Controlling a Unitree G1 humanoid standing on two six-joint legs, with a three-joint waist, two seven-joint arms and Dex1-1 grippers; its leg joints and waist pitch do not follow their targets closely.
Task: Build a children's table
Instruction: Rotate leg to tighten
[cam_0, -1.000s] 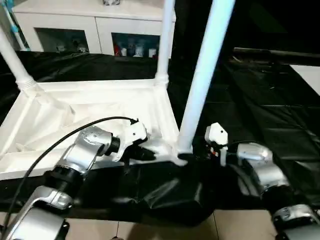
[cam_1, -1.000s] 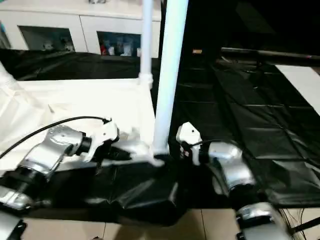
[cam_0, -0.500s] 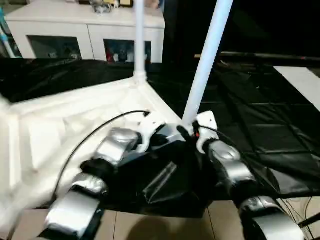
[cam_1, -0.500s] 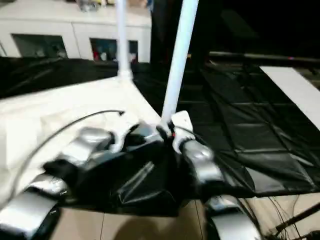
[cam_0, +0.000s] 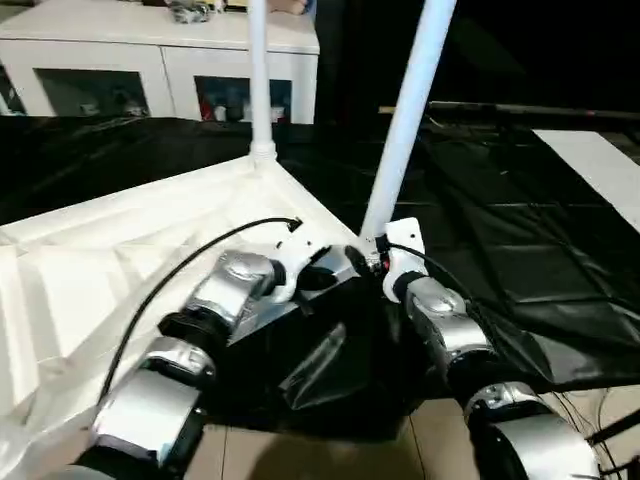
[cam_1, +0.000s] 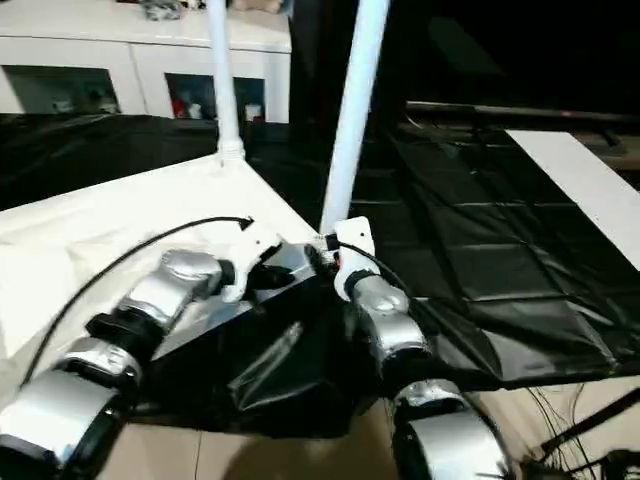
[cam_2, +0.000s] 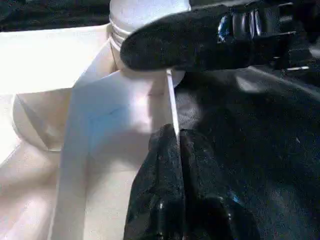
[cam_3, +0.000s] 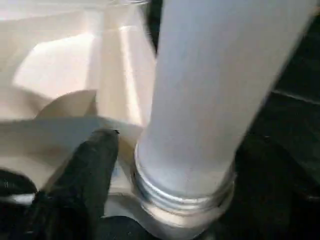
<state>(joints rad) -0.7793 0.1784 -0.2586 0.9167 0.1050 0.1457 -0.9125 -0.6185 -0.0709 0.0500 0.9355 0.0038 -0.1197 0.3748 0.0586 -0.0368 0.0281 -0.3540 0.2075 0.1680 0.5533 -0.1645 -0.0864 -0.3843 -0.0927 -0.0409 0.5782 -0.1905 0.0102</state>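
Both forearms are angled inward to the near corner of the upturned children's table (cam_0: 120, 260).
Left gripper (cam_2: 172, 150) is pinched shut on the rim edge; right gripper (cam_3: 165, 165) is spread around the leg (cam_0: 410, 110) base. Black sheeting (cam_0: 520, 230) lies open to the right.

No legible text, label, brand mark, number or sign appears in any view. The items behind the glass doors of the white cabinet (cam_0: 160, 60) are too small and blurred to show lettering.
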